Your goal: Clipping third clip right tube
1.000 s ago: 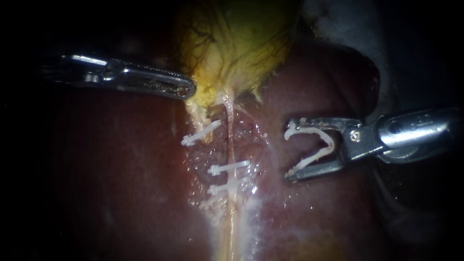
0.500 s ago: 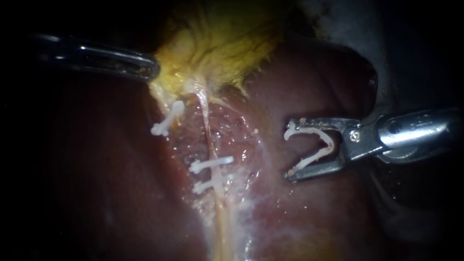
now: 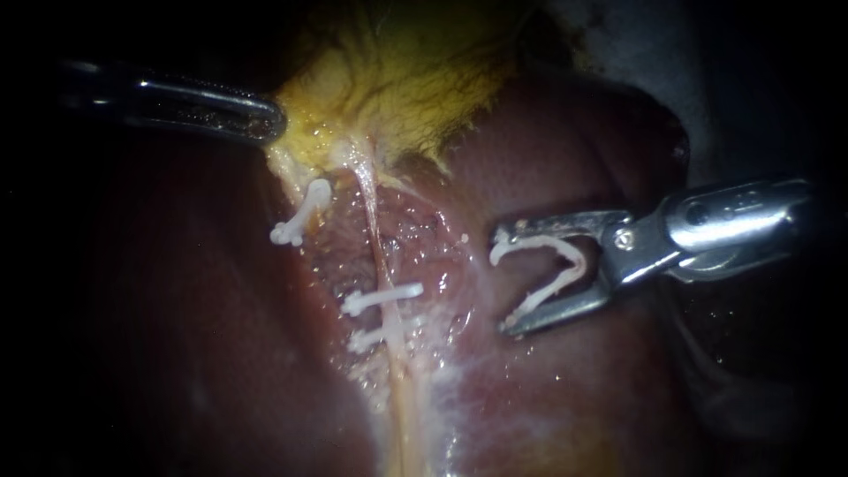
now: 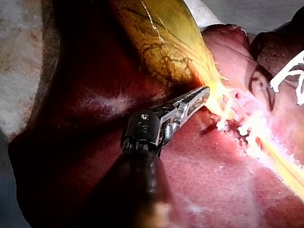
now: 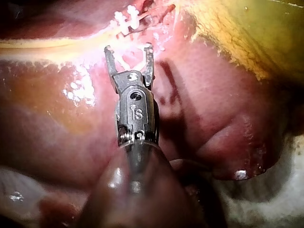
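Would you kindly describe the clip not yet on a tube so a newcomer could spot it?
Below the yellow gallbladder, over the red liver, the right instrument enters from the right. The clip held in its jaws is open, V-shaped; the closed clips lie across tubes.

The left instrument [image 4: 202, 93] reaches the gallbladder [image 4: 166, 42] at its narrow end, jaws closed on the yellow tissue there. Liver [image 4: 204, 180] lies under and around the gallbladder. From that narrow end a bright tube [image 4: 280, 159] runs off across the liver, white specks [image 4: 221, 124] on it lost in glare. Beyond the same end, an open white clip [image 4: 287, 76] shows.
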`<state>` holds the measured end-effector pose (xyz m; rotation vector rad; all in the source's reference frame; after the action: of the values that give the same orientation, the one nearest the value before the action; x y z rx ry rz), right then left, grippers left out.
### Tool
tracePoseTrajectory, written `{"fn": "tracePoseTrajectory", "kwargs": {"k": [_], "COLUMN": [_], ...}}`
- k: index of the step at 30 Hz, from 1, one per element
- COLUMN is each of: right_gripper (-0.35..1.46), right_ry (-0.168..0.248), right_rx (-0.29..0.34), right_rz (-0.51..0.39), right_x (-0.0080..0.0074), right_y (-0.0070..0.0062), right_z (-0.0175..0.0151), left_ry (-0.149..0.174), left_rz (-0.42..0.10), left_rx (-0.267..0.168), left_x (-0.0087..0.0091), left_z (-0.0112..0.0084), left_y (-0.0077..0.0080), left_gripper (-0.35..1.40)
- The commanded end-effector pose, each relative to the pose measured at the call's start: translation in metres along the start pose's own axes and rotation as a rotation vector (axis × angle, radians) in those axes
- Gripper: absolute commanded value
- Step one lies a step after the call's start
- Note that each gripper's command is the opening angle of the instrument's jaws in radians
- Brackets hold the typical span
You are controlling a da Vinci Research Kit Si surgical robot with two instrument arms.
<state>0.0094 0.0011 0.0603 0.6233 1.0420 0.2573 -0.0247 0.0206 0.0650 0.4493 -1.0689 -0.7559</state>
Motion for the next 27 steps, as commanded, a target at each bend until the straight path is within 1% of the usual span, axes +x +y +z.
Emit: {"fn": "tracePoseTrajectory", "kwargs": {"k": [1,4,9,13,17,21,24,27], "right_gripper": [0.54,0.54,0.54,0.54,0.54,0.54,0.54,0.54], "right_ry": [0.007,0.049,0.139,0.188,0.216,0.228,0.243,0.241], "right_rx": [0.01,0.045,0.101,0.141,0.171,0.182,0.19,0.188], "right_rz": [0.015,0.058,0.147,0.195,0.23,0.255,0.284,0.294], "right_x": [0.0,0.0001,0.0002,0.0003,0.0004,0.0002,-0.0004,-0.0014], "right_y": [0.0002,0.0008,0.002,0.0032,0.0045,0.0057,0.0066,0.0075], "right_z": [0.0002,0.0007,0.0014,0.002,0.0028,0.0037,0.0047,0.0059], "left_ry": [0.0,0.0,0.0,0.0,0.0,0.0,0.0,0.0], "left_rz": [0.0,0.0,0.001,0.001,0.001,0.001,0.002,0.003], "left_rx": [0.0,-0.001,-0.004,-0.004,-0.004,-0.002,-0.001,0.001], "left_x": [0.0,0.0001,0.0001,0.0001,0.0002,0.0003,0.0004,0.0006], "left_z": [0.0,0.0,0.0,0.0,0.0001,0.0001,0.0003,0.0004], "left_y": [0.0,0.0,0.0,0.0,0.0,0.0,-0.0001,-0.0001], "left_gripper": [-0.35,-0.35,-0.35,-0.35,-0.35,-0.35,-0.35,-0.35]}}
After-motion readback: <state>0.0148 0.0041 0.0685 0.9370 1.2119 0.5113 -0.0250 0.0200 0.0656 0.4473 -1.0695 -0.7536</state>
